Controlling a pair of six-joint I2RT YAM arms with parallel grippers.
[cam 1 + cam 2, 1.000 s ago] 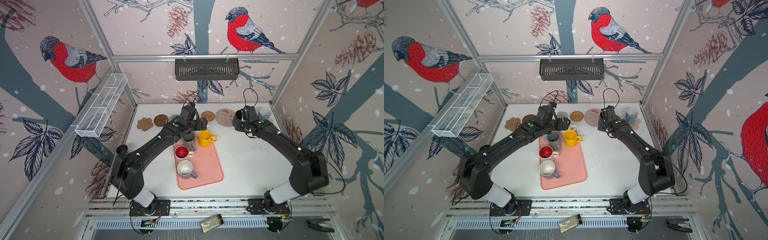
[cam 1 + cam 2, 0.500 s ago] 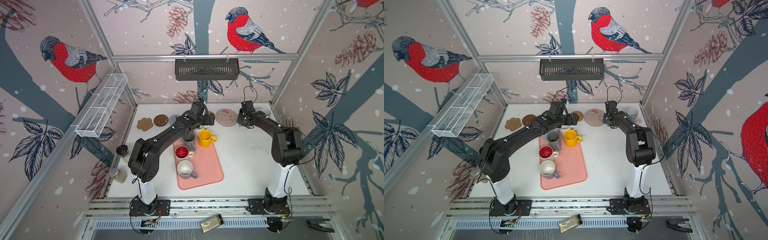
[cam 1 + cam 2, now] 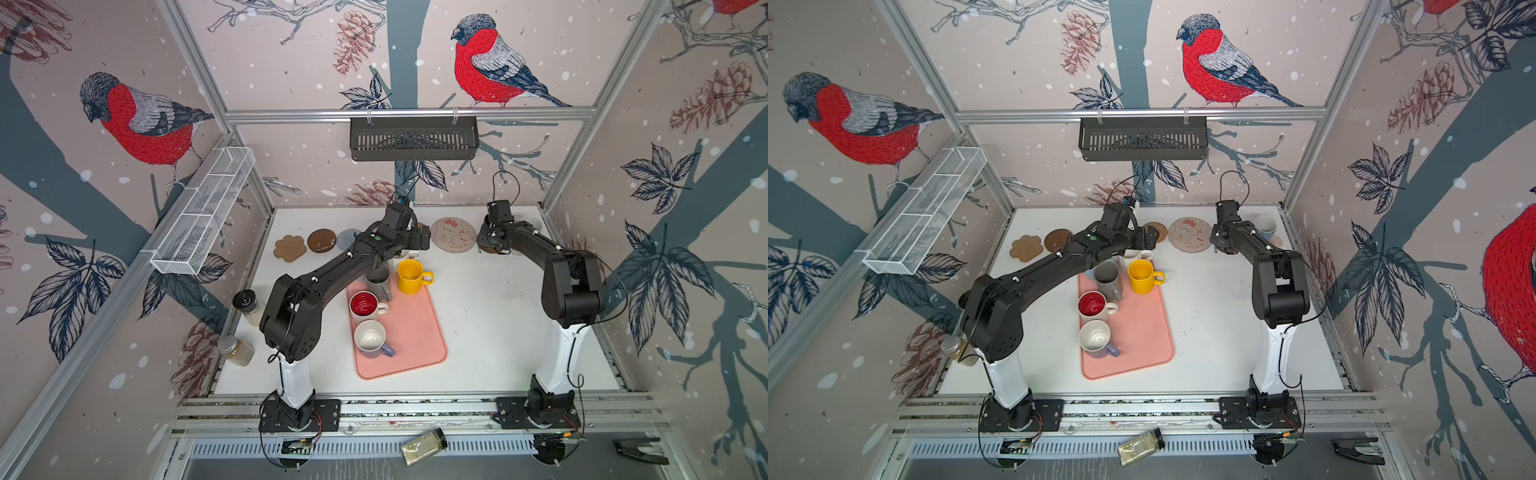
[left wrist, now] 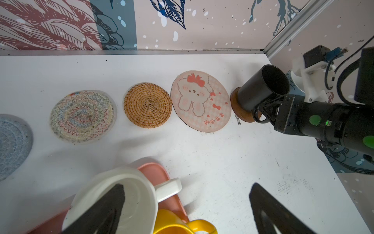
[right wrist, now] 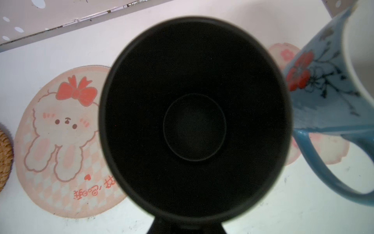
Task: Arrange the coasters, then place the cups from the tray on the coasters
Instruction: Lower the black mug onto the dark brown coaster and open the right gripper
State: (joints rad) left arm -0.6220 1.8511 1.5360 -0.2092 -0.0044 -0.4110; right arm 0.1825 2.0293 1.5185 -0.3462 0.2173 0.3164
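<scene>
Right gripper is clamped on the handle of the matte black mug. The mug sits on a dark brown wooden disc coaster, around 1 o'clock on the white table. The big pink cartoon-bunny round coaster is just beside it at its 9 o'clock, then the rattan woven round coaster. At its 3 o'clock a blue floral mug stands on the pink flower coaster.

Left gripper is spread wide and holding nothing, hanging over the plain white mug at the 12 o'clock end of the salmon-pink rectangular tray. The yellow mug, grey mug, red-lined white mug and lavender mug are on the tray too.
</scene>
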